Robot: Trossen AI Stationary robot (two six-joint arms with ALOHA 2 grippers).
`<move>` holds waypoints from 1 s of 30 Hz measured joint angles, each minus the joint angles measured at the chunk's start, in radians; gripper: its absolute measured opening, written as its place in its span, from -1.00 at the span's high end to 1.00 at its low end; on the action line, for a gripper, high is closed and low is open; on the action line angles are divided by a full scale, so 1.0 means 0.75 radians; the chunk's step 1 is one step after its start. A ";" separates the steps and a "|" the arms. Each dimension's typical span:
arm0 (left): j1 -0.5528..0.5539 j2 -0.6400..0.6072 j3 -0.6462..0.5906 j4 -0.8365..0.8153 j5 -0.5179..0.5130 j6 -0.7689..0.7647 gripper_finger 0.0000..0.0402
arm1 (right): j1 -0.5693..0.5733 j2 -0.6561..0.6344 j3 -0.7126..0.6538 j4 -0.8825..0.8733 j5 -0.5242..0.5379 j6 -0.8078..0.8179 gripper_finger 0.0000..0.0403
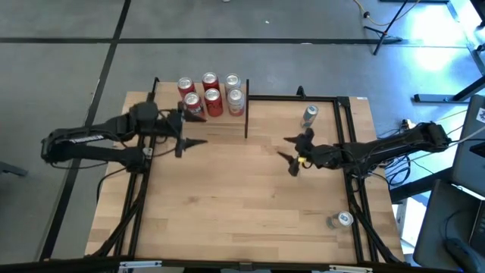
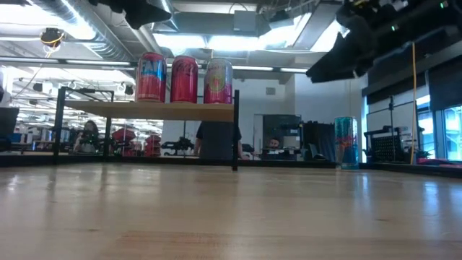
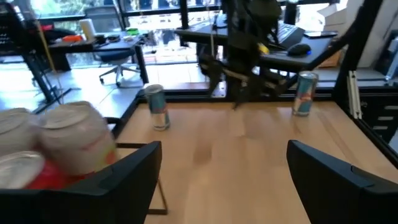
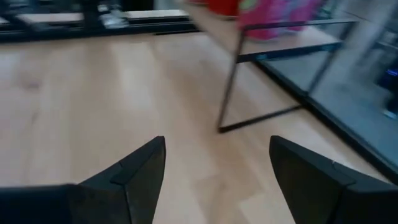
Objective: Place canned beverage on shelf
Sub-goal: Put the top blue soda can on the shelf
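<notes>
The shelf point(image 1: 168, 114) stands at the table's far left on thin black posts. Several cans point(image 1: 212, 95), red, pink and pale, stand upright on its board point(image 2: 148, 110). My left gripper point(image 1: 198, 130) is open and empty over the shelf's near edge, beside the cans point(image 3: 74, 134). My right gripper point(image 1: 285, 148) is open and empty above the table's middle right, pointing toward the shelf point(image 4: 261, 46). A silver-blue can point(image 1: 309, 115) stands on its base at the far right. Another can point(image 1: 341, 220) stands near the front right corner.
A black frame rail point(image 1: 345, 136) runs along the table's right side. Bare wood lies between the shelf and the loose cans point(image 3: 157, 106) point(image 3: 304, 93). The low view shows the blue can point(image 2: 346, 142) and, in the room behind, seated people point(image 2: 273, 144).
</notes>
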 joint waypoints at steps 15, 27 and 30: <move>-0.421 0.020 -0.414 0.672 -0.251 -0.130 -0.59 | -0.400 -0.037 0.540 -1.048 0.165 0.324 -0.34; -0.449 0.019 -0.414 0.678 -0.292 -0.094 -0.59 | -1.010 0.005 0.539 -1.107 -0.269 0.229 -0.34; -0.448 0.019 -0.414 0.677 -0.292 -0.091 -0.59 | -1.094 0.039 0.539 -1.088 -0.331 0.184 -0.34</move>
